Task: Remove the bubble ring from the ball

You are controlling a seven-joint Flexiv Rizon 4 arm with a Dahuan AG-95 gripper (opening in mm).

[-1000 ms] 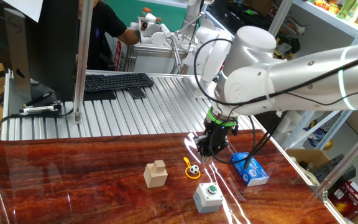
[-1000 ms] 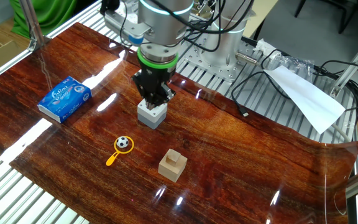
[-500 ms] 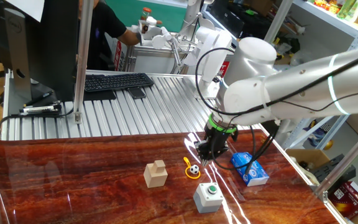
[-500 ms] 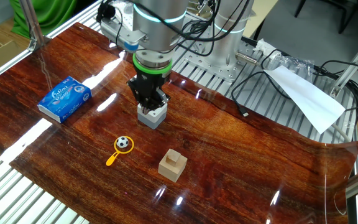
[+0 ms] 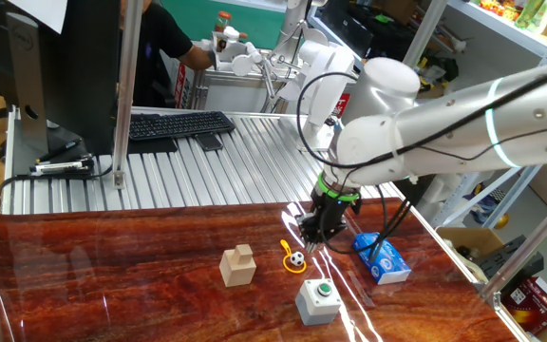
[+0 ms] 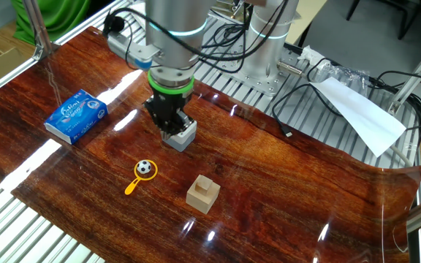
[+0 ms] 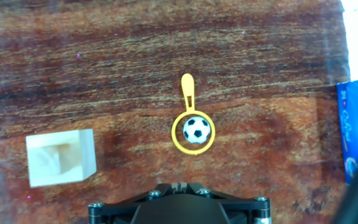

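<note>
The ball (image 7: 197, 130), white with black patches, lies on the wooden table inside the loop of the orange-yellow bubble ring (image 7: 187, 91), whose handle points away from the hand in the hand view. Both also show in one fixed view, ball (image 5: 296, 258) and ring (image 5: 287, 250), and in the other fixed view, ball (image 6: 145, 169) and ring (image 6: 131, 187). My gripper (image 5: 313, 238) hangs above the table just beside them. Its fingers are together and empty, and they show in the hand view (image 7: 179, 185). In the other fixed view the gripper (image 6: 168, 126) is over the grey box.
A wooden block (image 5: 238, 266) stands left of the ball. A grey box with a green button (image 5: 318, 299) sits near the front. A blue box (image 5: 381, 258) lies to the right. A keyboard (image 5: 174, 124) is on the metal slats behind the table.
The gripper has shifted a little sideways toward the ball and ring, staying above the table. The ball, ring, block and boxes have not moved.
</note>
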